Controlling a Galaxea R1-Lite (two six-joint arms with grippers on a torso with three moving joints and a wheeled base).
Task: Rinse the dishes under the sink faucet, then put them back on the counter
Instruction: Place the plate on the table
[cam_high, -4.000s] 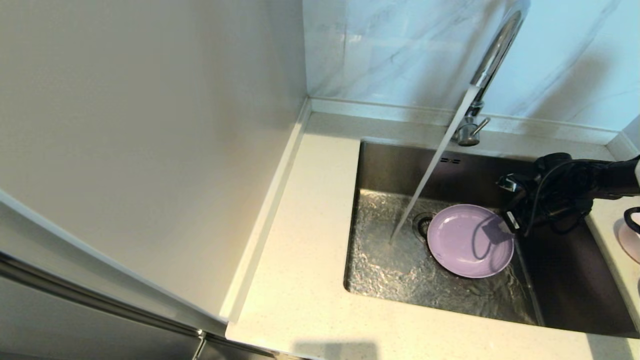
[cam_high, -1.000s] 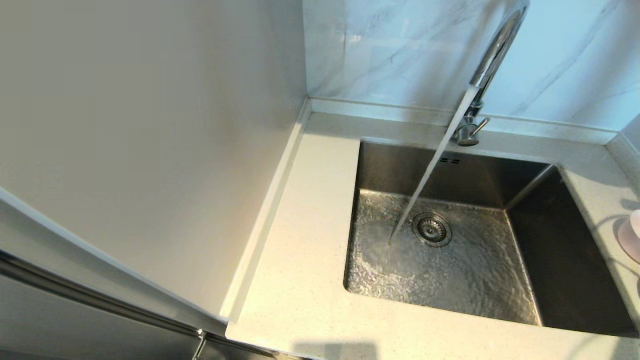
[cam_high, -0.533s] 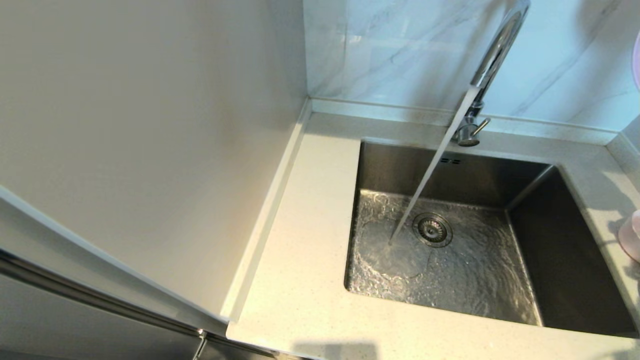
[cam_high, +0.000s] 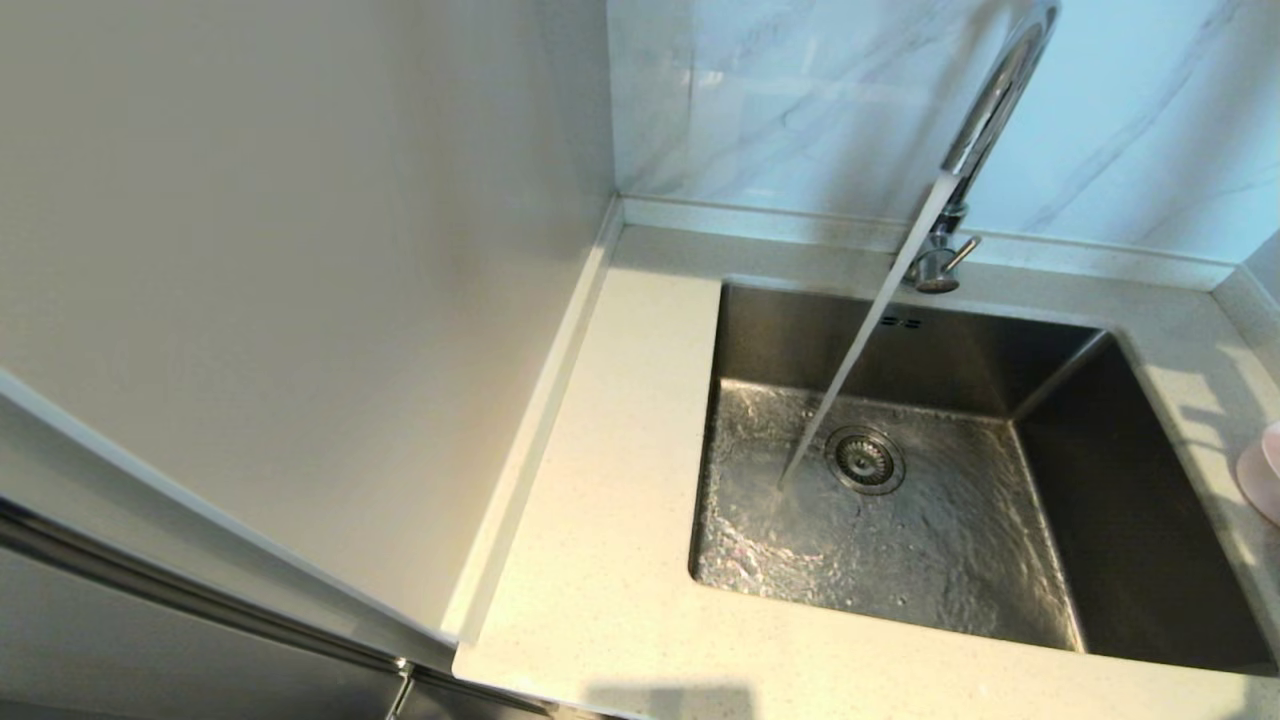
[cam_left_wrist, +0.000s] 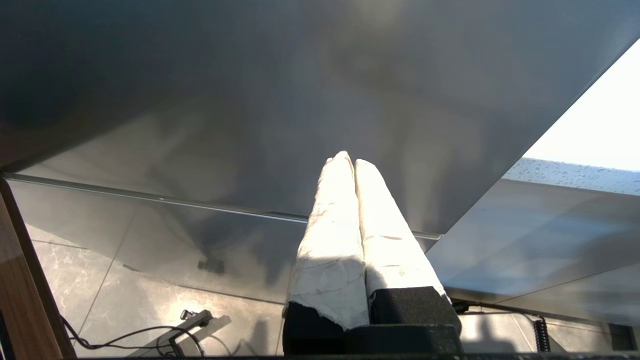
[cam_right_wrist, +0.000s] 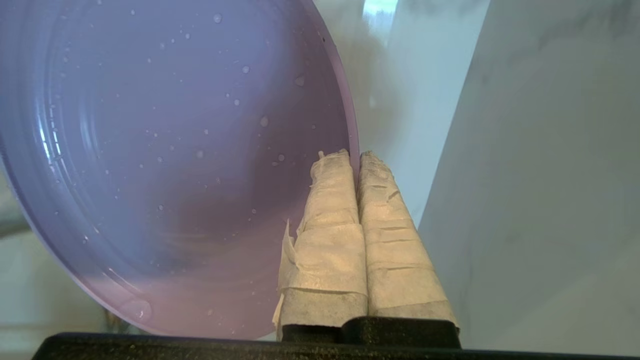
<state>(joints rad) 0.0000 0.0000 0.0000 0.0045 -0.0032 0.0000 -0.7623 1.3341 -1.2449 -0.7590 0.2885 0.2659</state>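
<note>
**Plate rinsed, in transit back to worktop**

Right gripper (cam_right_wrist: 356, 160) is pinched fully closed on the rim of the lavender plate (cam_right_wrist: 165, 150); plate is wet, droplets across its face, held up off any surface. Only the right wrist view shows this: the head view has neither plate nor right arm in it.

The head view shows the sink (cam_high: 1130, 560) with no dishes in it, and the faucet (cam_high: 985, 110) running a stream onto the basin floor beside the drain strainer (cam_high: 864, 460). Pink cup (cam_high: 1262, 480) sits at the right edge of the worktop (cam_high: 610, 560), cut off by the frame.

Step, my read: put-back of the plate. Next move needs a flat set-down on the right-hand worktop, clear of the cup, then release.

Left gripper (cam_left_wrist: 354, 162) parked below the worktop, fingers together, holding nothing; seen only in its own wrist view.
</note>
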